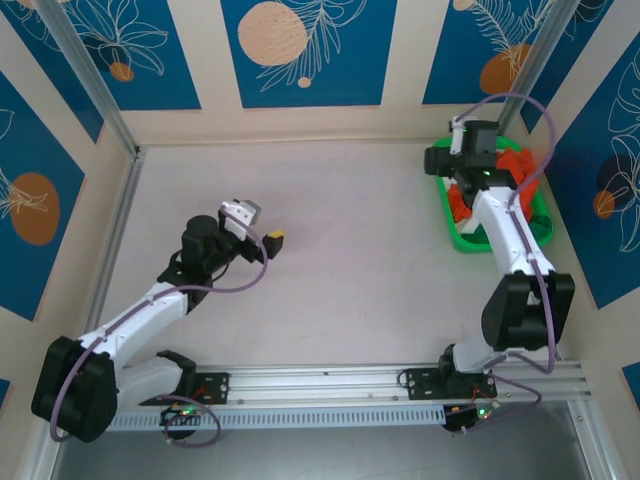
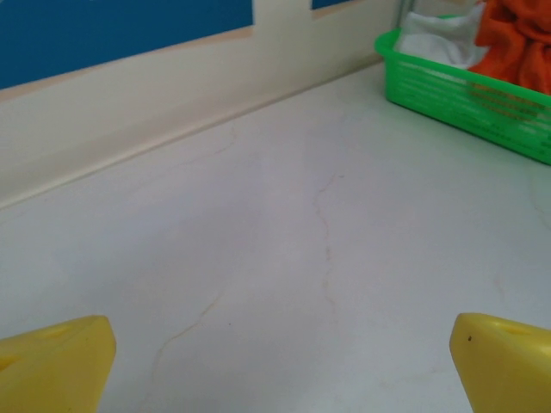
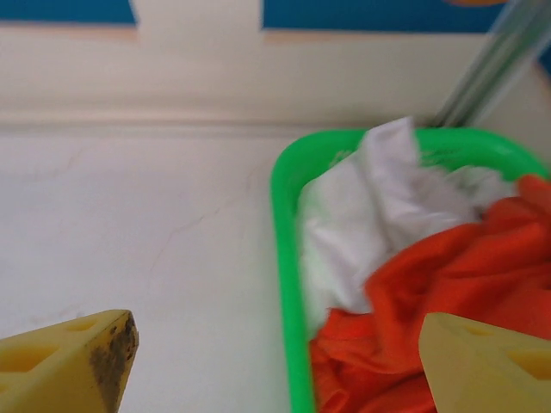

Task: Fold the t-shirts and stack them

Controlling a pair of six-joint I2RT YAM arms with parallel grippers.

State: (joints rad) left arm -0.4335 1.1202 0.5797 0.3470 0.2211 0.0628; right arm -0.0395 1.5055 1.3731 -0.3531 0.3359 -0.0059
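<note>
**Jaws open above tray: first shirt pick**

Both sets of jaws stand wide apart and hold nothing. I have the right gripper (image 3: 277, 344) poised over the green tray (image 3: 288, 258) at the far right corner, where the orange-red t-shirt (image 3: 448, 275) lies crumpled against the white t-shirt (image 3: 379, 206). The left gripper (image 2: 282, 344) hovers well above the table (image 2: 284, 215), well apart from the tray.

For a clean pick, I judge I should lower onto a raised fold of one shirt only, close fully, and lift clear of the rim before carrying it to the table centre.

The tabletop is pale, smooth and faintly veined. Cream walls (image 1: 403, 60) with blue panels (image 1: 340, 80) enclose it.
</note>
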